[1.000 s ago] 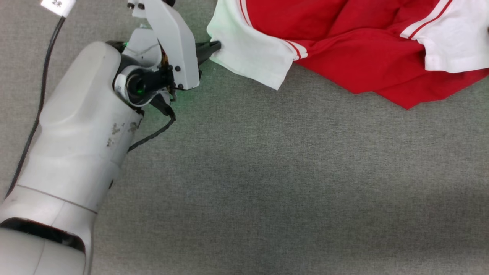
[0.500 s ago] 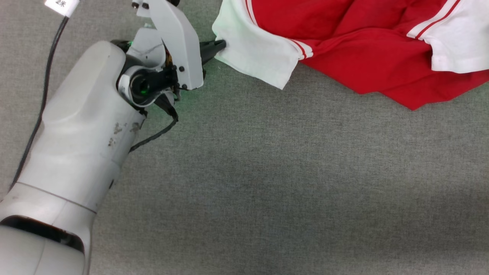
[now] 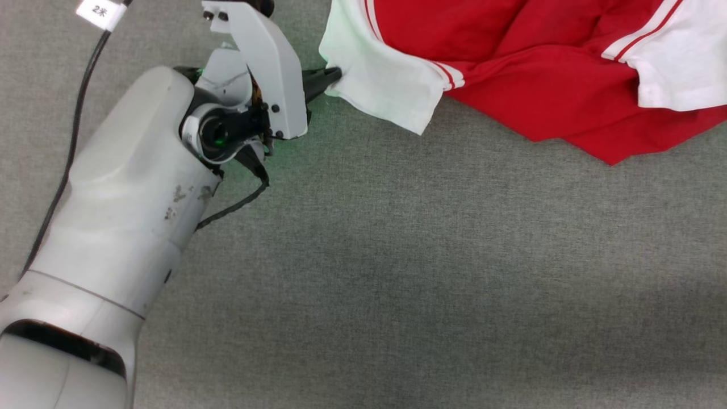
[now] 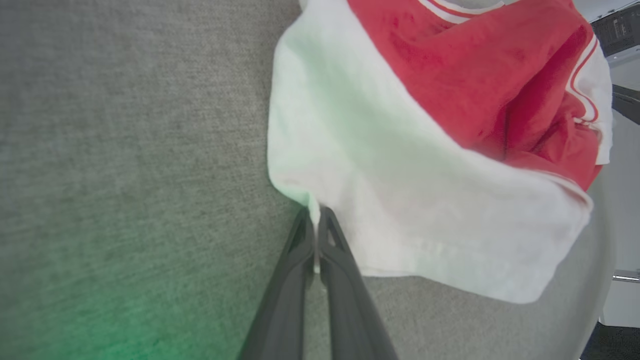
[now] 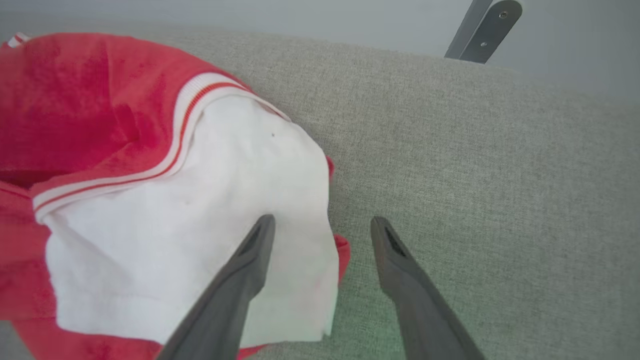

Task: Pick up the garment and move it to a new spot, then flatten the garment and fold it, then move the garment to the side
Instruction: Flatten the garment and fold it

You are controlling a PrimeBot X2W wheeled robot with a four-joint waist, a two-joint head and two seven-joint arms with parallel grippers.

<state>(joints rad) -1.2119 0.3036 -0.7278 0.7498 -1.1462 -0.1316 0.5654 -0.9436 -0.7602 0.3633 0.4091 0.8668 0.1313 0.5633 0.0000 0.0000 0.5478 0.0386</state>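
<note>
The grey, cloth-covered table (image 3: 431, 272) takes up most of the head view. The garment (image 3: 528, 74) lies crumpled along the upper right of that frame, its red body in deep folds and running off the top edge.

The pale left forearm (image 3: 119, 210) rises from the lower left corner towards the upper middle. One white sleeve (image 3: 386, 85) sits at the top centre. The other sleeve (image 5: 200, 215) spreads across the lower left of the right wrist view.

The left gripper (image 4: 316, 222) has its fingers pressed together on the very edge of the first sleeve, with only a thin sliver of white cloth between them. The right gripper (image 5: 322, 225) has its fingers spread apart. One lies over the second sleeve's edge and the other over bare table; I cannot tell whether they touch anything.

The left hold looks shallow, so a pull could likely drag the hem free. If the right fingers close where they are, they may catch only a corner or miss the sleeve. Lifted by one sleeve, the shirt would probably hang bunched and land more tangled.
</note>
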